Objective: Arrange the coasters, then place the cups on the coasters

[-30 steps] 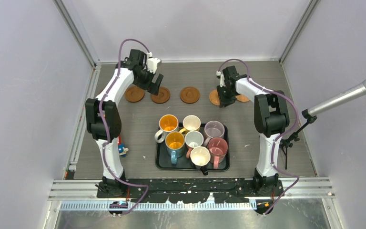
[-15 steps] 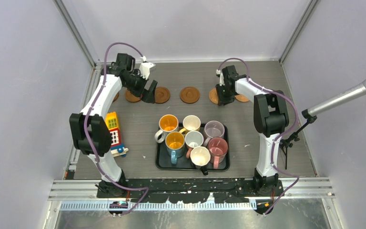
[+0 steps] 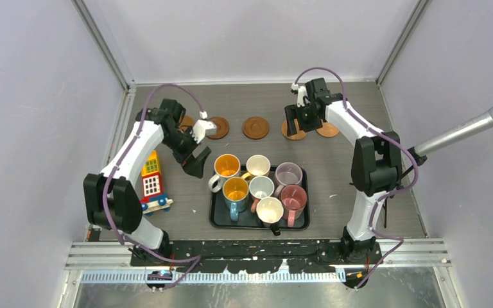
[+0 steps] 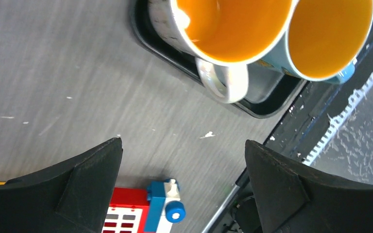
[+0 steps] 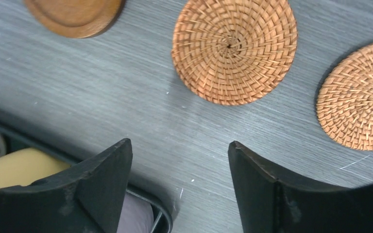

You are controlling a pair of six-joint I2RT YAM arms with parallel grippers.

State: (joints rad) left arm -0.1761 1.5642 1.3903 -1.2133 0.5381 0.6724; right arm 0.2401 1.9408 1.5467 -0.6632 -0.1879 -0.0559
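Several brown coasters lie in a row at the back: a wooden one, another and two woven ones. In the right wrist view both woven coasters lie flat and free. My right gripper hovers open just above them, holding nothing. Several cups stand packed on the black tray, among them a white cup with an orange inside and a blue one. My left gripper hangs open and empty just left of the white cup.
A yellow, red and blue toy block lies left of the tray, below my left fingers. A microphone on a stand juts in from the right. The tray's corner lies under my right gripper's left finger.
My left arm swung from the back coaster row forward to the tray's left side. My right gripper opened, let go of the woven coaster and rose off it.
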